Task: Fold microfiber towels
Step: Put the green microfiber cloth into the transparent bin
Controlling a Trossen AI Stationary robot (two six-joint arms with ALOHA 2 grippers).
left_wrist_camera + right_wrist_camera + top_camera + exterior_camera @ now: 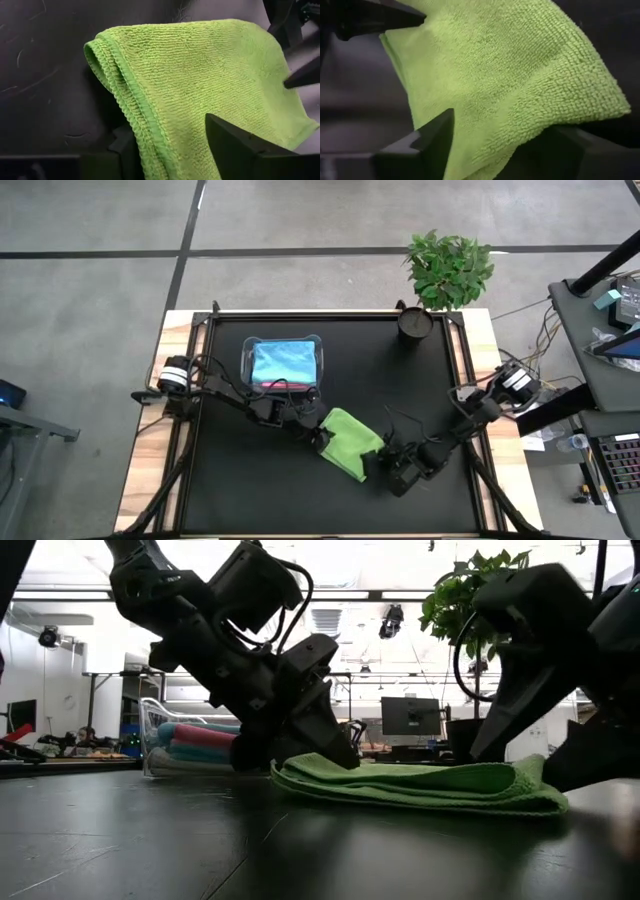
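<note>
Lime green microfiber towel (350,443), already folded into a flat layered pad, lies on the black table mat (250,500) directly between the two grippers. Left gripper (318,435) straddles one end of it, fingers (240,150) apart with cloth between them, one above the fold and one under the hemmed edge. Right gripper (385,470) does the same at the opposite end, jaws spread over the corner, one finger (425,140) on top. Neither looks clamped (partway open, no pinch wrinkles visible). Handling guess: very light, floppy, grippy pile, no fragility; layers likely slide or flop open if lifted from one ply. Best hold is the stitched hem at the corners, pinching all layers together. Clear plastic tub (283,364) with the light blue folded towel (285,363) sits just beyond the left gripper.
</note>
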